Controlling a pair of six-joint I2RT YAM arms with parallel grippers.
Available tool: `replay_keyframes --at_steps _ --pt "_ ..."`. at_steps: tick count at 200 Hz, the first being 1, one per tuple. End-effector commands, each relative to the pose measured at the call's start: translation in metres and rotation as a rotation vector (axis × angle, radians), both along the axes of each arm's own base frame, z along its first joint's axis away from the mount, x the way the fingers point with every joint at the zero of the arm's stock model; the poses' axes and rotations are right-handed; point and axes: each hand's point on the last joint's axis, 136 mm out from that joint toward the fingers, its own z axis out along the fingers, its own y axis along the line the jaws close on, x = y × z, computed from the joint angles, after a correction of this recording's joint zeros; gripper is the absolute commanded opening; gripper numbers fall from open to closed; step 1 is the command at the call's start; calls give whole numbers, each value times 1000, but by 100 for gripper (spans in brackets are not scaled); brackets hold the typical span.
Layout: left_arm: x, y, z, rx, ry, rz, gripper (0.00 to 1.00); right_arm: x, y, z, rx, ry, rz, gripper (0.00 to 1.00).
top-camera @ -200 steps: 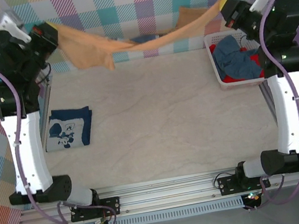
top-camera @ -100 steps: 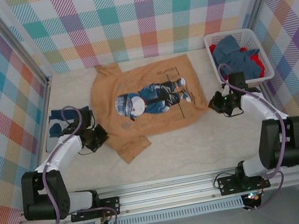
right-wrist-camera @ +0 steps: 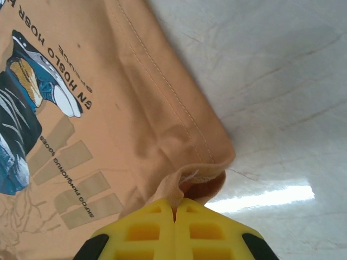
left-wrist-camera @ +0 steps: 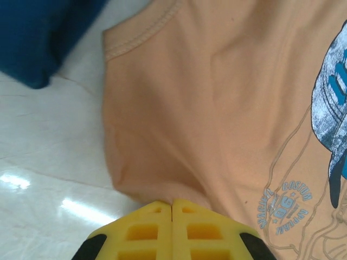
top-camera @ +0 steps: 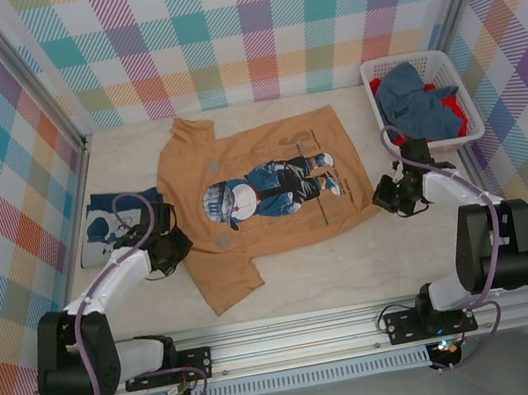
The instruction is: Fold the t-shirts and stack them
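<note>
Top camera: high, looks down on whole table (top-camera: 376,260). Wrist cameras: very close, low, each at one edge of tan shirt (top-camera: 265,142). All share shirt.

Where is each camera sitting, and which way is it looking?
Top camera: sits high behind the arms, looks down on the table, tan t-shirt and basket; shows the left arm and right arm.
Left wrist camera: rides the left arm, looks along its shut left pincer at the tan t-shirt's edge and the navy t-shirt.
Right wrist camera: rides the right arm, looks along its right pincer, shut on the tan t-shirt's corner.
Shared: every view shows the tan t-shirt.
</note>
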Motion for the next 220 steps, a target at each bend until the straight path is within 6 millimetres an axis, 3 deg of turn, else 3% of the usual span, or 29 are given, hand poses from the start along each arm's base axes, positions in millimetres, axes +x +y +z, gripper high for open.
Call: replay_keyframes --at_steps 1,33,68,110,152,220 --pt "-17 19 0 88 23 70 0 -13 -8 0 -37 6 -19 0" --pt "-32 22 -12 80 42 98 2 -23 -9 -2 -39 1 -39 0" --pt "-31 6 -28 24 63 41 9 -26 -10 -8 -43 20 -46 0" --pt "-33 4 -29 36 80 48 20 -30 -14 -12 -61 38 -64 0" --pt "-41 12 -11 56 44 92 17 -41 -21 -14 -94 50 -111 0" --pt "-50 -4 -28 6 80 63 13 -61 -36 -16 -169 50 -182 0"
